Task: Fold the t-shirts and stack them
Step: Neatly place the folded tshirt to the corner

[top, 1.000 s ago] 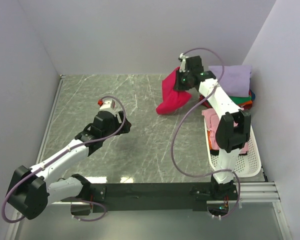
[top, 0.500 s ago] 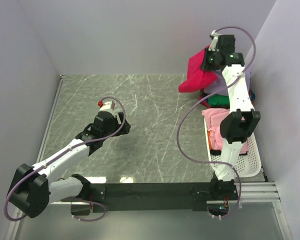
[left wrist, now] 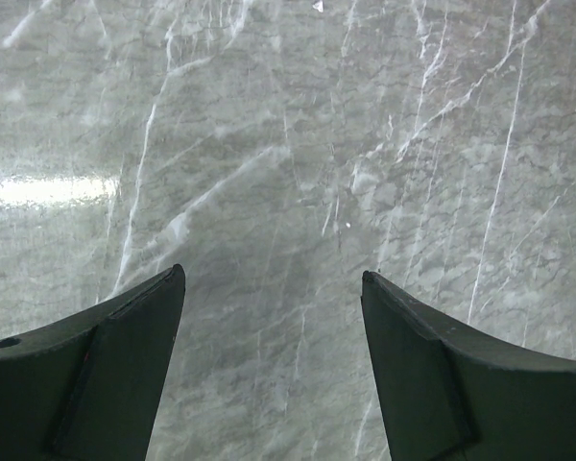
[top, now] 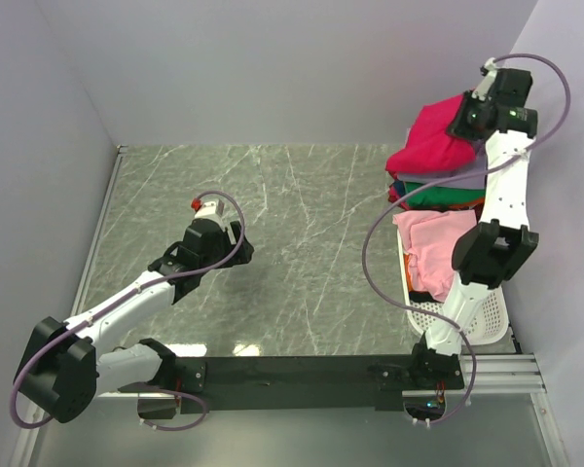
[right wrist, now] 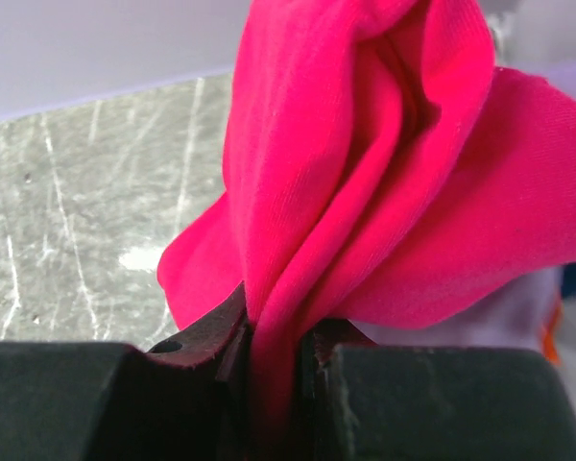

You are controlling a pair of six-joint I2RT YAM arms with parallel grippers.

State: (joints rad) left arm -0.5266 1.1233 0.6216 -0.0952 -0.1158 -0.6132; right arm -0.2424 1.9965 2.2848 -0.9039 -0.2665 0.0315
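Observation:
My right gripper is raised at the far right and shut on the bunched crimson-red t-shirt, whose folds fill the right wrist view between the two jaws. The red cloth hangs over a stack of folded t-shirts showing lavender, green and orange edges. A pink t-shirt lies in the white basket. My left gripper hovers over the bare marble table, open, with nothing between its fingers.
The grey marble table is walled in by pale panels at the back and both sides. The basket stands along the right edge near the right arm's base. A black rail runs across the front.
The right arm has swung right and up, carrying the red t-shirt from the table's middle-right to above the folded stack. The left arm has stayed still.

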